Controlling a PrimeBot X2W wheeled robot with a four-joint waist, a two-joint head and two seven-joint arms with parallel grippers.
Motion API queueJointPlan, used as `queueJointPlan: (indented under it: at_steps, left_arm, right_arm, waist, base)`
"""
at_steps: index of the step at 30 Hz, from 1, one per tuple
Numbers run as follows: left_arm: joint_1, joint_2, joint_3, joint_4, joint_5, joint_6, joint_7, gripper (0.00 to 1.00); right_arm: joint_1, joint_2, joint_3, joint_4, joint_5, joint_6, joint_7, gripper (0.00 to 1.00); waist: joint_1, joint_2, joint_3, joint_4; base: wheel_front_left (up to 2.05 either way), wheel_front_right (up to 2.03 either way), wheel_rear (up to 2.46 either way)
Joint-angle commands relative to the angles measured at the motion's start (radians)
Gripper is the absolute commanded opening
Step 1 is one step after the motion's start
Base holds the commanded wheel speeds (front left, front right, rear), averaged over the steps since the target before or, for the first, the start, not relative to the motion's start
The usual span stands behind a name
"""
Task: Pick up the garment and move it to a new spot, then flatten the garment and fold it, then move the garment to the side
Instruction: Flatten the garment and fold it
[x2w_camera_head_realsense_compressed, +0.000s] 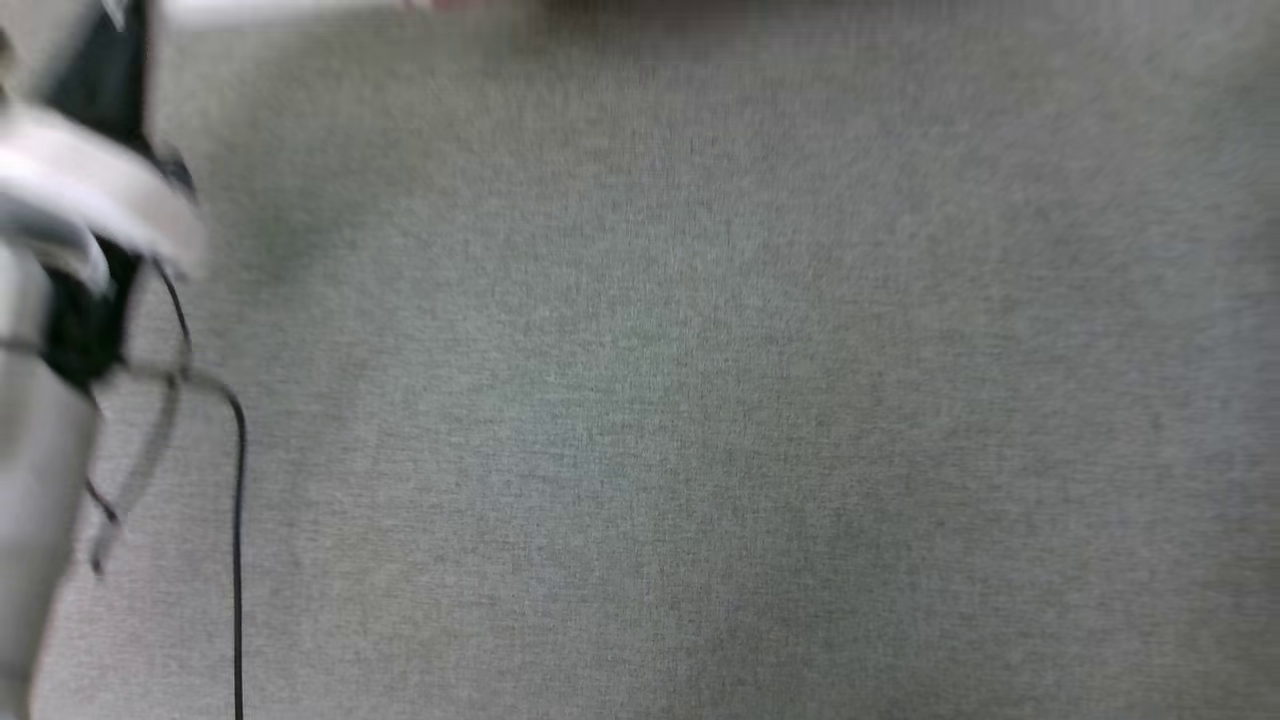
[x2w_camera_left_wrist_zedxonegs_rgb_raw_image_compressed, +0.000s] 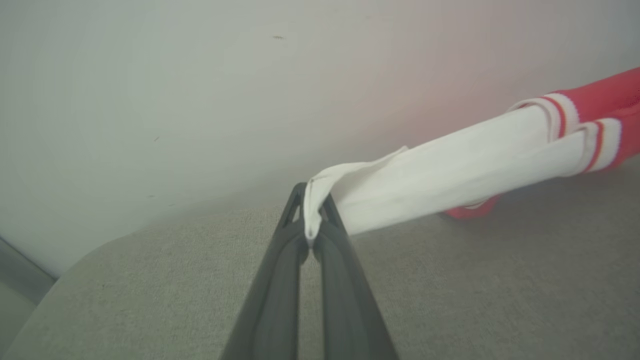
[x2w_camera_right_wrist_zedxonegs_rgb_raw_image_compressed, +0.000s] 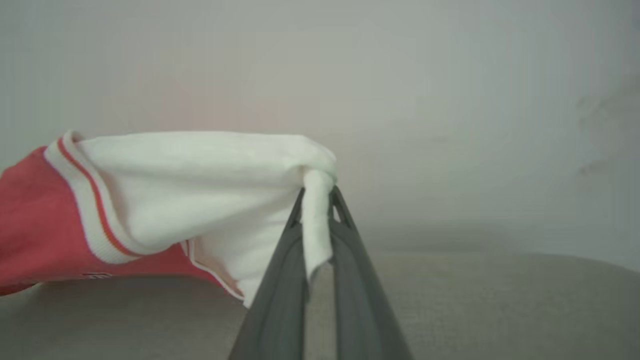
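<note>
The garment (x2w_camera_left_wrist_zedxonegs_rgb_raw_image_compressed: 480, 165) is a red jersey with white sleeves and red-and-white striped trim. In the left wrist view my left gripper (x2w_camera_left_wrist_zedxonegs_rgb_raw_image_compressed: 311, 220) is shut on the edge of one white sleeve, which stretches taut to the right toward the red body above the grey surface. In the right wrist view my right gripper (x2w_camera_right_wrist_zedxonegs_rgb_raw_image_compressed: 317, 215) is shut on the other white sleeve of the garment (x2w_camera_right_wrist_zedxonegs_rgb_raw_image_compressed: 190, 200), with the red body hanging to the left. A blurred pale forearm (x2w_camera_head_realsense_compressed: 60, 330) with a black cable shows at the left edge of the head view. The chest print is hidden.
A grey fabric-covered table (x2w_camera_head_realsense_compressed: 700, 400) spreads across the head view. A pale wall (x2w_camera_left_wrist_zedxonegs_rgb_raw_image_compressed: 200, 90) rises behind the table's rounded edge in both wrist views.
</note>
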Motion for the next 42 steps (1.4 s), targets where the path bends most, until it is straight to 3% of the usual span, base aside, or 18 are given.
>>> queueJointPlan:
  at_steps: [1,11,17,27,42]
  left_arm:
    - [0.1,0.008,-0.002,-0.02,-0.013,0.022,0.002,0.0]
    - [0.46,0.028,-0.003,-0.129,-0.092,0.088,0.042,0.0]
    - [0.611,0.04,-0.027,-0.169,-0.109,0.104,0.066,0.0]
    - [0.793,0.069,-0.067,-0.26,-0.12,0.132,0.116,0.0]
    - [1.041,0.133,-0.098,-0.487,-0.169,0.219,0.217,0.0]
  right_arm:
    - [0.094,-0.029,0.014,-0.03,0.045,-0.005,0.0,0.0]
    - [0.508,-0.134,0.089,-0.202,0.225,-0.005,0.074,0.0]
    - [0.693,-0.191,0.145,-0.29,0.282,-0.005,0.109,0.0]
    - [0.87,-0.281,0.272,-0.42,0.303,-0.004,0.164,0.0]
    - [1.118,-0.429,0.31,-0.541,0.421,-0.004,0.294,0.0]
  waist:
    - [0.0,0.0,-0.072,-0.004]
    - [0.0,0.0,-0.201,-0.013]
    - [0.0,0.0,-0.263,-0.021]
    - [0.0,0.0,-0.355,-0.03]
    - [0.0,0.0,-0.437,-0.023]
  base:
    - [0.0,0.0,0.0]
    - [0.0,0.0,0.0]
    - [0.0,0.0,0.0]
    - [0.0,0.0,0.0]
    - [0.0,0.0,0.0]
